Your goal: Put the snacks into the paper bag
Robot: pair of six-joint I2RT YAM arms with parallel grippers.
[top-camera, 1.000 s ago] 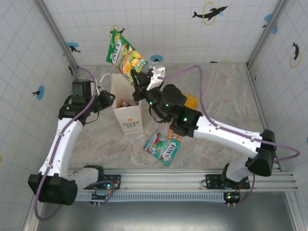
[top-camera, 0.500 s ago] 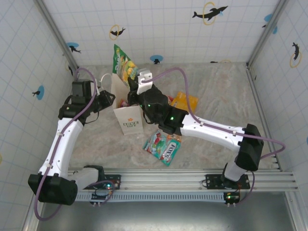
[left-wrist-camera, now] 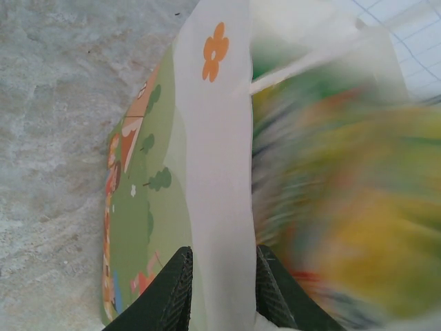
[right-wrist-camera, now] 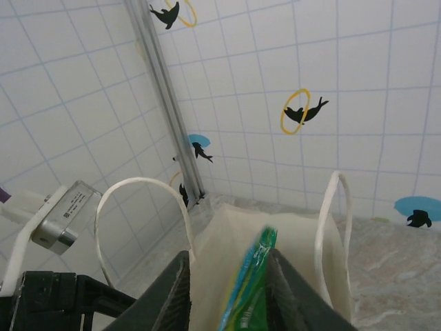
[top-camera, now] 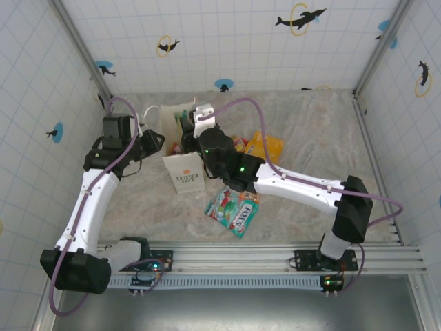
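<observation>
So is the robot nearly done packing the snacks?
Not yet. The right gripper has let go of a green packet in the mouth of the paper bag, whose wall the left gripper pinches. Something reddish seems inside already. A green-red packet and an orange packet wait on the table.

At centre-left of the top view, the paper bag (top-camera: 185,172) stands with a snack (top-camera: 183,122) in its mouth, a second packet (top-camera: 233,210) lying lower right and a third packet (top-camera: 265,146) right.

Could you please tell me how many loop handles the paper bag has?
2: the left handle and the right handle, rising at either side of the paper bag.
</observation>
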